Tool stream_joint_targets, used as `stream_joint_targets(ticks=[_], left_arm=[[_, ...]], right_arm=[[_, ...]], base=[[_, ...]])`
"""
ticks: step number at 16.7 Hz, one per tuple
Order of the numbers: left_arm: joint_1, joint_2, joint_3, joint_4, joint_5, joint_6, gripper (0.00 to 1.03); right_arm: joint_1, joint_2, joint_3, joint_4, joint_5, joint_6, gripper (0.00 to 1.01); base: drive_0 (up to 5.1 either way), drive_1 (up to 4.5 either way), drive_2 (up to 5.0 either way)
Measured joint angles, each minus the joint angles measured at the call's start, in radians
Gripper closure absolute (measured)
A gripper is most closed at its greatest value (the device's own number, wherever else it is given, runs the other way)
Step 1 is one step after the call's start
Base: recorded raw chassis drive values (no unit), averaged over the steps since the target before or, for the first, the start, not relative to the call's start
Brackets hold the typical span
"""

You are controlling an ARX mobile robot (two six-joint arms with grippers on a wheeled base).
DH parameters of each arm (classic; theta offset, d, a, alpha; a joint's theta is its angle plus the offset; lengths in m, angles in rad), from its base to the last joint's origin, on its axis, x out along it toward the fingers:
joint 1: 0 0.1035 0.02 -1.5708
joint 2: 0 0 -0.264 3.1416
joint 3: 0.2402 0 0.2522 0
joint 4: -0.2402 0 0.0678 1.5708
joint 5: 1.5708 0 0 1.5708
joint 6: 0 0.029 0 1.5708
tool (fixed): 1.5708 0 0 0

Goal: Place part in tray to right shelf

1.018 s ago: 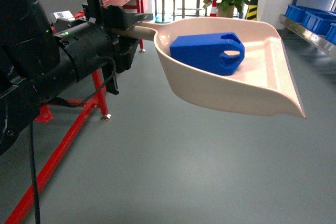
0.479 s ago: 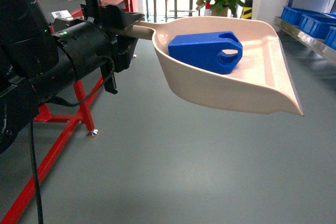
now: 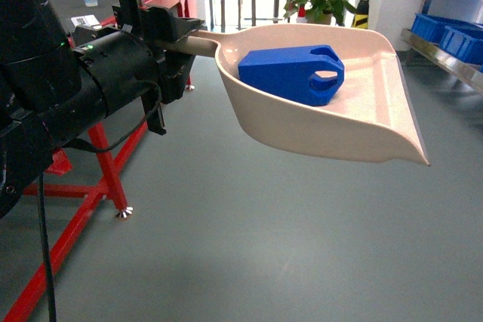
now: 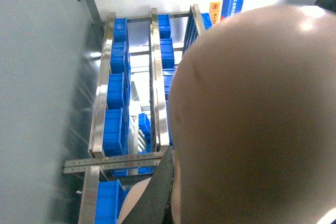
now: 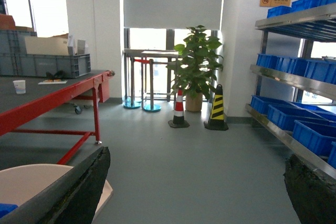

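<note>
The tray (image 3: 362,122), a pale beige scoop, hangs in the air at mid-height in the head view, its wide lip pointing right. The blue part (image 3: 290,73) lies inside it near the handle end. My left gripper (image 3: 177,41) is shut on the tray's handle. In the left wrist view the tray's underside (image 4: 252,119) fills the right side, beside one black finger (image 4: 160,192). The right shelf (image 3: 445,56) stands at the far right edge. My right gripper (image 5: 197,192) is open with nothing between its fingers; the tray's corner (image 5: 31,182) shows beside its left finger.
A red-framed table (image 3: 98,179) stands on the left with its legs on the grey floor. A potted plant (image 5: 195,64) and two traffic cones (image 5: 216,109) stand at the back. Blue crates (image 5: 310,132) fill the steel shelf (image 5: 283,135) levels on the right.
The background has slid in the head view: the red table leg moved down and to the left, and the plant shifted. The tray with the part keeps its pose in the left gripper.
</note>
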Motion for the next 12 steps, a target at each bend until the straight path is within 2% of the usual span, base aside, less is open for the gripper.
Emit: stream_joint_targets(ticks=[12], left_arm=[[0.000,0.000,0.000,0.001,-0.002,0.000,0.87]], right_arm=[[0.000,0.001,0.000,-0.003,-0.003,0.000,0.03]], base=[[0.0,4.23,-4.1]])
